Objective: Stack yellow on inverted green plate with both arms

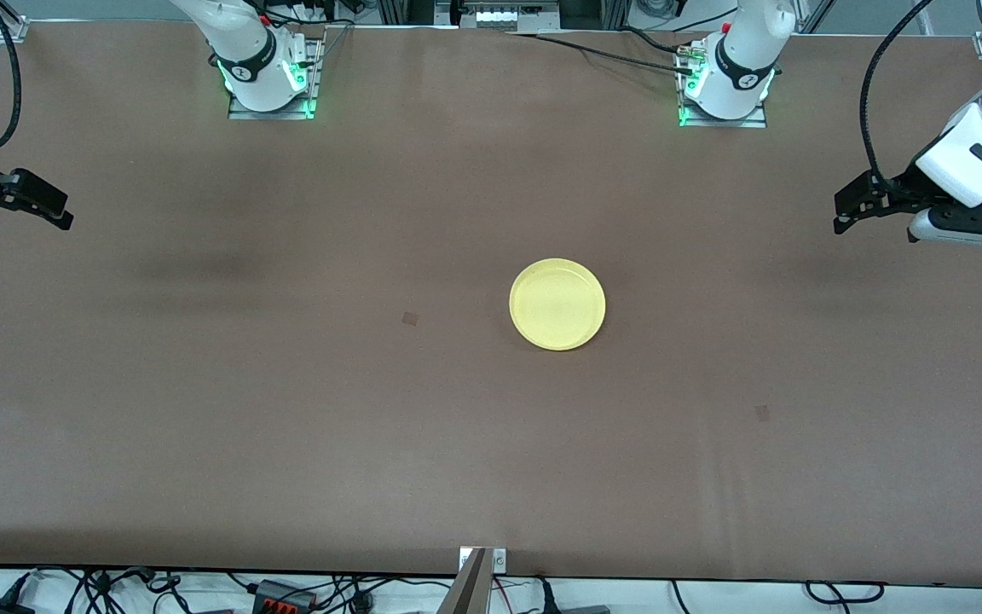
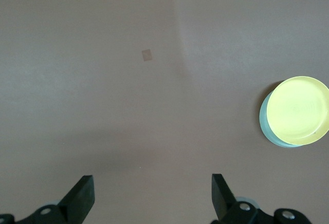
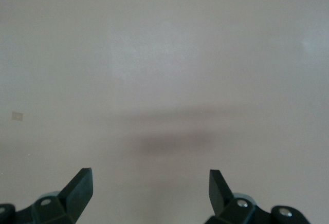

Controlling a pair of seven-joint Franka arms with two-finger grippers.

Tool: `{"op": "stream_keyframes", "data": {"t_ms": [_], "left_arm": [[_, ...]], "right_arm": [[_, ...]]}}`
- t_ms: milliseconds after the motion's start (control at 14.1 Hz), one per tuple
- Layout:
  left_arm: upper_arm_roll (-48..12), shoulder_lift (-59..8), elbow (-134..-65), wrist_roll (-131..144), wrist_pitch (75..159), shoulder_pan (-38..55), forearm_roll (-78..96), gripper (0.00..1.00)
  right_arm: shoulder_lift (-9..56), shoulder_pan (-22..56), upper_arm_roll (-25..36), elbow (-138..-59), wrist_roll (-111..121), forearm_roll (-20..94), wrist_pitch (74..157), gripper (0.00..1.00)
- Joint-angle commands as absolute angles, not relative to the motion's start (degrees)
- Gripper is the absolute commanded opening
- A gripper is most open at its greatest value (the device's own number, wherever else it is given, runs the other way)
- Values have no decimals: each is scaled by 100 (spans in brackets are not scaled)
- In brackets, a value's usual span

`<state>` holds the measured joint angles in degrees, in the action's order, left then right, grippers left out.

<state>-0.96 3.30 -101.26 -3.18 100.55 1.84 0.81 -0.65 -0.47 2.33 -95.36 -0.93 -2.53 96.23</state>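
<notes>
The yellow plate (image 1: 557,304) lies near the middle of the brown table, rim up. In the left wrist view it (image 2: 299,110) sits on the green plate (image 2: 262,121), of which only a thin pale crescent shows at one edge. In the front view the green plate is hidden under the yellow one. My left gripper (image 1: 838,213) is open and empty, up over the left arm's end of the table, well apart from the plates; its fingers (image 2: 81,196) frame bare cloth. My right gripper (image 1: 65,213) is open and empty over the right arm's end of the table.
The brown cloth has two small dark square marks (image 1: 410,319) (image 1: 762,413). The arm bases (image 1: 269,81) (image 1: 725,85) stand along the table's edge farthest from the front camera. A metal bracket (image 1: 482,563) sits at the nearest edge, with cables below it.
</notes>
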Motion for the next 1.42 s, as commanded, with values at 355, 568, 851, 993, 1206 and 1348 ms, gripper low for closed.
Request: {"op": "stream_keyframes", "data": {"t_ms": [355,568,851,993,1206,1348], "left_arm": [[-114,299,-9993,-343,9923,176,176,100],[-114,299,-9993,-343,9923,176,176,100],[-114,308,-9993,-343,9923,185,167,100],[-114,308,-9993,-334,9923,185,167,100],[-114,308,-9993,-334,9923,185,176,100],[-114,308,-9993,-334,9923,185,167,100]], "right_arm": [[-683,-35,229,-10395,44,-352,10124,100],[-826,-26,229,-10503,114,-352,10091,100],[-782,-35,229,-10406,185,-352,10090,100],[-765,-44,229,-10406,185,-352,10081,100],[-756,-44,229,-10415,176,-325,10055,100],[-765,-44,229,-10415,167,-316,9932,100]]}}
